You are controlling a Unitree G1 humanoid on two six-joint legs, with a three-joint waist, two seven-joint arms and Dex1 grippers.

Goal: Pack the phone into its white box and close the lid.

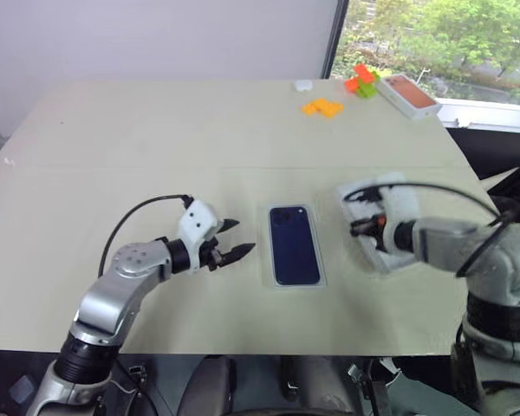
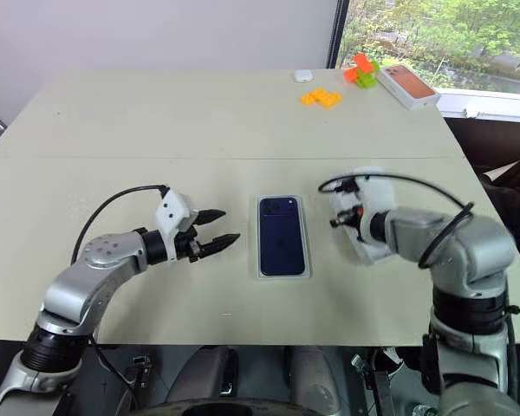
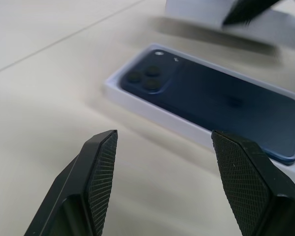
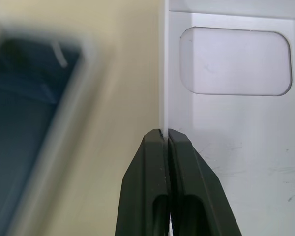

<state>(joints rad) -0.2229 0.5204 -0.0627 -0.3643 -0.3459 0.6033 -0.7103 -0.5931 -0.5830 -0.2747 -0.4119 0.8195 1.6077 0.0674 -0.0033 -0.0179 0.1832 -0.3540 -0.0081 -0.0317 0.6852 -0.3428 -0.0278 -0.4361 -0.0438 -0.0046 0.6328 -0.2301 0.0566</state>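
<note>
The dark navy phone [image 1: 294, 245] lies back up in the shallow white box [image 1: 265, 260] at the middle of the table, its camera cluster at the far end. To its left, my left gripper [image 1: 244, 236] hovers open and empty, pointing at the box; the phone [image 3: 211, 98] lies beyond its fingertips. To the right of the box, my right gripper [image 4: 164, 132] is shut on a thin side wall of the white lid [image 4: 236, 123]. The lid [image 1: 377, 260] is hollow side up, with a rounded recess showing inside.
At the far right of the table lie orange blocks [image 1: 321, 107], a green and orange block pile [image 1: 362, 80], a small white object [image 1: 303, 85] and a box printed with an orange-pink phone [image 1: 407, 94]. The table's right edge runs close beside my right arm.
</note>
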